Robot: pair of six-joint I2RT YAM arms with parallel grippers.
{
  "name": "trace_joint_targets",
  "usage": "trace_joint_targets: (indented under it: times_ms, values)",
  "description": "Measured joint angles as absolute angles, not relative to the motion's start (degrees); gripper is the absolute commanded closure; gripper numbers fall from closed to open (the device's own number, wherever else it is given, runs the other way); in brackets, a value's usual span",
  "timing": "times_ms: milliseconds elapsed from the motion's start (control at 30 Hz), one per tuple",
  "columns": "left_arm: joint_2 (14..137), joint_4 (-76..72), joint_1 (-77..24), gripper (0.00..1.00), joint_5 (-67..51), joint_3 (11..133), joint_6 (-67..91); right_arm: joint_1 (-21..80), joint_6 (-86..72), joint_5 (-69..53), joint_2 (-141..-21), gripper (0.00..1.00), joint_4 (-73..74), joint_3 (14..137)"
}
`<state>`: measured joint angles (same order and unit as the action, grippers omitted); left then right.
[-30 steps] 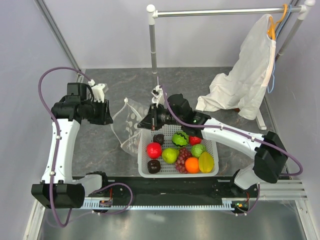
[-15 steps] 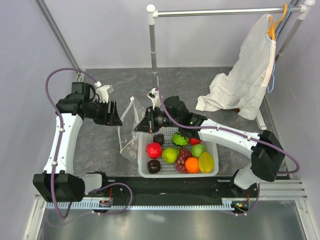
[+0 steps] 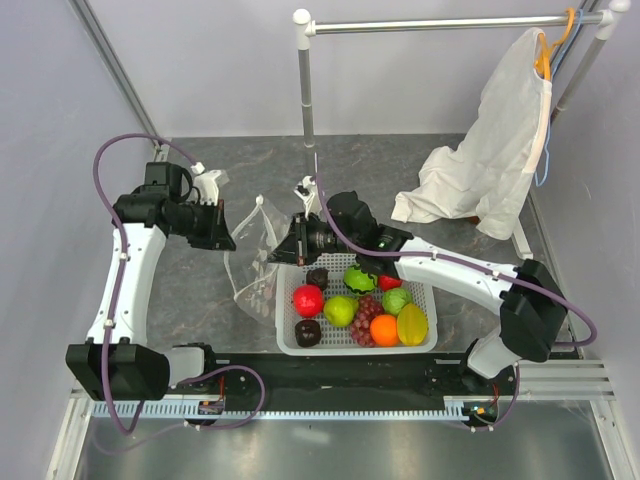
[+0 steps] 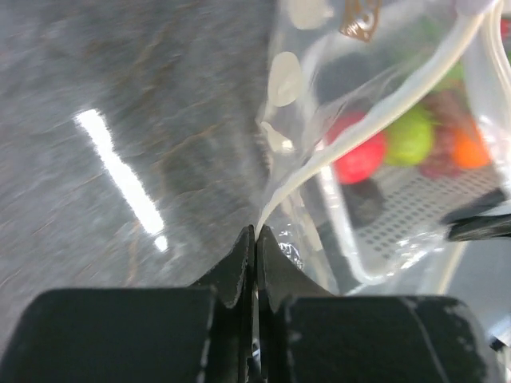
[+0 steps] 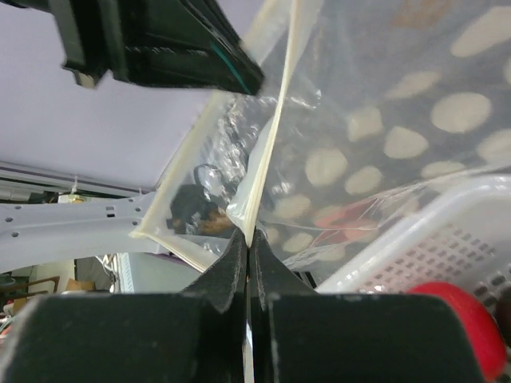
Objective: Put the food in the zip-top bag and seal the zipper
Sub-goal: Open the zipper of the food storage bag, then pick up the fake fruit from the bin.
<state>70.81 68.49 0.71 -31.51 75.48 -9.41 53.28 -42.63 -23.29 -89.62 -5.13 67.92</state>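
Left pincer (image 4: pixel 255 239), right pincer (image 5: pixel 247 239) clamped shut on whitish zipper strip (image 5: pixel 270 136) of clear dotted plastic bag (image 3: pixel 255 260), hanging between them. Step, judged: opening mouth. Glossy toy fruits (image 3: pixel 340 310) unloaded, in white mesh basket (image 3: pixel 350 350). Next: free one pincer, fetch fruit.

Food (image 4: pixel 357 155) blurry behind zip-top bag (image 4: pixel 285 76)
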Motion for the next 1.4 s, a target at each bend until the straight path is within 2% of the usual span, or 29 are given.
trace_joint_targets:
  times_ms: [233, 333, 367, 500, 567, 633, 667, 733, 767, 867, 967, 1033, 1267, 1400]
  values:
    - [69.3, 74.3, 1.0, 0.98, -14.5, 81.3, -10.7, 49.1, -39.2, -23.8, -85.5, 1.0, 2.7, 64.3]
    - [67.6, 76.0, 0.7, 0.98, -11.3, 84.3, -11.1, 48.1, -36.2, -23.8, -85.1, 1.0, 4.9, 64.1]
    - [67.3, 76.3, 0.5, 0.98, -11.0, 84.8, -11.2, 48.1, -35.5, -23.8, -85.1, 0.97, 5.2, 64.1]
    - [66.0, 77.2, 0.4, 0.98, -12.4, 84.9, -11.8, 48.7, -32.1, -24.0, -85.1, 0.84, 6.3, 64.1]
    - [65.5, 76.8, -0.1, 0.98, -14.2, 82.9, -12.3, 48.4, -30.9, -23.9, -85.1, 0.69, 7.3, 64.0]
    - [65.3, 76.8, -1.7, 0.98, -14.4, 80.5, -12.4, 48.1, -29.9, -24.0, -85.1, 0.62, 8.4, 63.7]
    - [65.3, 76.5, -3.1, 0.98, -14.4, 79.5, -12.3, 48.0, -28.9, -24.0, -85.1, 0.52, 9.0, 63.6]
    - [66.1, 75.9, -6.1, 0.98, -14.4, 78.5, -11.9, 47.8, -27.0, -24.0, -85.1, 0.4, 10.2, 63.5]
    - [66.6, 75.5, -7.7, 0.98, -14.3, 78.1, -11.5, 47.6, -25.9, -23.9, -85.0, 0.28, 10.9, 63.6]
    - [68.0, 73.3, -11.1, 0.98, -14.0, 77.0, -9.9, 46.7, -22.5, -23.2, -84.2, 0.14, 13.9, 63.6]
    - [68.3, 71.6, -12.6, 0.98, -14.0, 75.5, -8.4, 44.5, -17.9, -20.2, -81.1, 0.11, 18.6, 64.2]
    - [68.3, 71.0, -12.8, 0.98, -14.1, 74.9, -7.9, 43.2, -14.2, -17.6, -77.8, 0.02, 20.5, 64.6]
    - [68.3, 69.8, -12.8, 0.98, -15.6, 74.5, -7.3, 42.8, 2.6, -16.4, -65.7, 0.02, 25.9, 64.5]
    - [68.3, 69.7, -12.7, 0.98, -17.0, 74.5, -7.1, 43.1, 9.3, -14.5, -67.4, 0.02, 30.6, 64.6]
